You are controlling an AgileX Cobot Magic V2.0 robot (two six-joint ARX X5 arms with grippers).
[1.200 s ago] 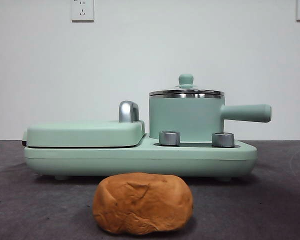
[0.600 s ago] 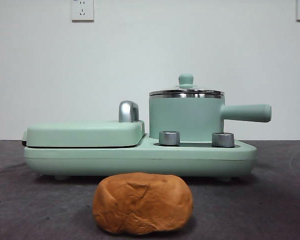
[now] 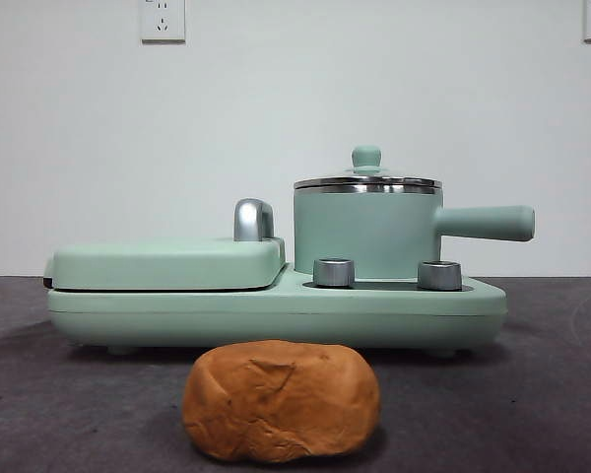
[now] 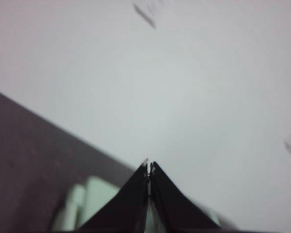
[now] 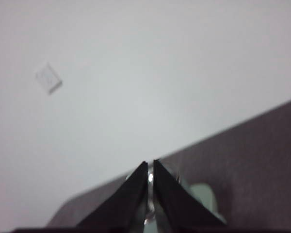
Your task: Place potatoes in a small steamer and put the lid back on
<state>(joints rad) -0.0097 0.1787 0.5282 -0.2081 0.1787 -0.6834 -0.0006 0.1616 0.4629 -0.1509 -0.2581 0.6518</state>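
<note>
behind potato [image 3: 281, 401]: griddle [image 3: 167, 263], lidded steamer [image 3: 366, 235]. both claws [image 4: 149, 166] [image 5: 151, 165] closed, empty.

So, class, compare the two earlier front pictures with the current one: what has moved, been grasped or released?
Nothing has visibly changed. The potato still lies on the table in front of the appliance, the lid sits on the small steamer, and no gripper shows in the front view.

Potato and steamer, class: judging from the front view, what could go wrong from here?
1. The lid sits on the steamer, so it must come off first; its knob is small and could slip from a pincer.
2. The potato looks nearly as wide as the pot, so it may jam on the rim.
</note>
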